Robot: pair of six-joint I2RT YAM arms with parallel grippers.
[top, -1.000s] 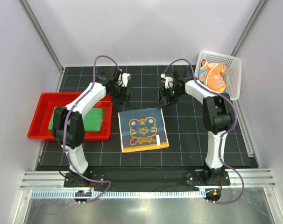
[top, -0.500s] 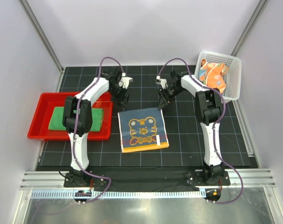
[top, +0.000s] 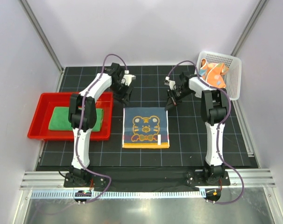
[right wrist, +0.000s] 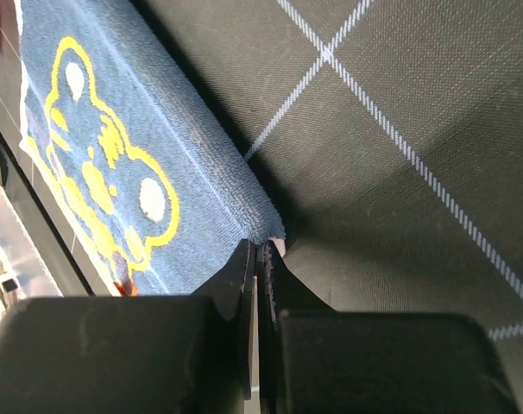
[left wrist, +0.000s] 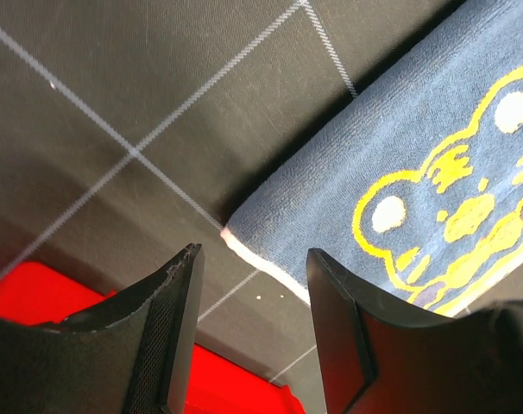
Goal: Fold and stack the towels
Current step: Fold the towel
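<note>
The dark blue tiger towel [top: 145, 128] lies flat in the middle of the mat, its yellow-orange edge nearest the arms. My right gripper [top: 169, 105] is at the towel's far right corner. In the right wrist view the gripper [right wrist: 260, 250] is shut, with the tip of that towel [right wrist: 115, 155] corner pinched between its fingertips. My left gripper [top: 124, 98] hovers at the far left corner. Its jaws [left wrist: 253, 259] are open, and the towel's white-edged corner [left wrist: 231, 233] lies just ahead of them, untouched. The green towel [top: 75, 118] lies folded in the tray. The orange towel [top: 213, 74] sits crumpled in the basket.
The red tray [top: 38, 116] stands at the left of the mat; its corner [left wrist: 37, 293] shows under the left fingers. The white mesh basket [top: 235, 79] stands at the far right corner. Grey walls close in on both sides.
The right gripper has closed at the towel's far right corner. Both grippers have shifted onto the far corners, and the blue towel now lies squarer to the mat than before.
</note>
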